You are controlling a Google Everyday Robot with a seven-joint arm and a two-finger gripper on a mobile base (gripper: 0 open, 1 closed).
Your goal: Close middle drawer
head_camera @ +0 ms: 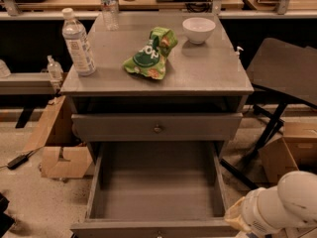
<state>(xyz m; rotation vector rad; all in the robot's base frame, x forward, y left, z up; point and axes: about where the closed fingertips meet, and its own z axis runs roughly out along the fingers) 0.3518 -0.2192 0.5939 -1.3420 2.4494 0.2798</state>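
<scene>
The middle drawer (157,192) is pulled far out with its bare box open. Its front panel lies just left of my hand (238,221), at the bottom edge of my view.

My worry is the push. From off at the right front corner, a shove would likely land on one end of the panel. I judge the drawer could then skew on its runners and jam partway. If I come in too high, the hand could drop into the box instead of meeting the front. A hard slam could jolt the table (208,78), up and away from the hand. The upright water bottle (78,42) there looks easiest to topple, next to a green snack bag (151,53) and a white bowl (199,29). The upper drawer (124,128) also sits slightly out, and I must not push that one.

The hand is at the end of the white arm (285,205), close beside that corner. It is pressed together, but I cannot tell whether it touches the wood. I see nothing held in it.
</scene>
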